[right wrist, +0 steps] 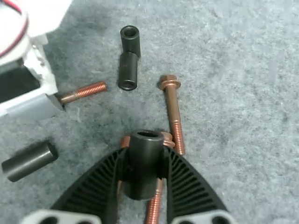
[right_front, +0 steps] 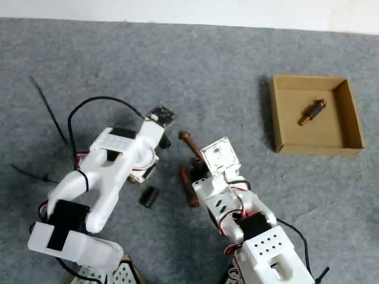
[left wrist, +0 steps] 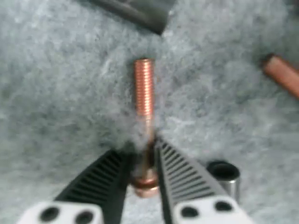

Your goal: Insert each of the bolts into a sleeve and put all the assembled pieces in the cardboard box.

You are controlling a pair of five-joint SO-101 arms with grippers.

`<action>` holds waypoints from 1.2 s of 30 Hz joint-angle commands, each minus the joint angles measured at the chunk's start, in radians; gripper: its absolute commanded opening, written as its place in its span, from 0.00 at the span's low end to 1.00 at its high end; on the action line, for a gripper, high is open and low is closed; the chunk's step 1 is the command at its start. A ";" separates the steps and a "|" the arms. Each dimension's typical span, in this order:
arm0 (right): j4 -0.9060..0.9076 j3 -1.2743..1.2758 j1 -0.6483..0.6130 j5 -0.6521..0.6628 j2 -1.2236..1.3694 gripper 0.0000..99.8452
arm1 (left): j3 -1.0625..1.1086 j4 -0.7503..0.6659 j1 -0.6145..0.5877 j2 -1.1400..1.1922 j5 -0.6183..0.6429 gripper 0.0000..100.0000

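The left arm [right_front: 89, 189] stretches from 7 o'clock in the high view toward 1 o'clock, its left claw [left wrist: 142, 147] pinched tight on a bolt [left wrist: 144, 88] near the head. The right arm [right_front: 237, 207] leans from 5 o'clock toward 11 o'clock, its right claw [right wrist: 145, 150] clamped round an upright sleeve [right wrist: 142, 163].

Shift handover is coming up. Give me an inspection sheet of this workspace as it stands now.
Surface: grey felt mat, flat.
Job's things: cardboard box holds one assembled piece; loose bolt and second bolt lying on the mat; sleeve pair end to end; lone sleeve on its side.
Clutter: nothing seen.
Grippers: left pincer shut on held bolt near its head; right pincer shut on held sleeve, upright.
Cables: black cable looped over the left arm; red and white wires on the right arm.
Surroundings: pale strip beyond the mat.
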 commanded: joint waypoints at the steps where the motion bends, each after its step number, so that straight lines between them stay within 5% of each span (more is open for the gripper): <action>1: 0.001 -0.010 0.012 0.009 -0.021 0.01 | 0.002 0.002 -0.008 0.010 -0.005 0.00; 7: -0.001 -0.008 0.013 0.011 -0.021 0.01 | -0.071 0.015 -0.028 0.005 -0.057 0.00; 17: -0.001 -0.008 0.012 0.011 -0.021 0.01 | -0.314 0.470 -0.220 -0.101 -0.997 0.00; 21: -0.001 -0.008 0.012 0.011 -0.021 0.01 | -0.315 0.517 -0.331 -0.101 -1.212 0.00; 30: -0.001 -0.008 0.012 0.011 -0.021 0.01 | -0.317 0.516 -0.383 -0.101 -1.243 0.02; 36: -0.001 -0.008 0.012 0.011 -0.021 0.01 | -0.306 0.374 -0.398 -0.101 -0.939 0.25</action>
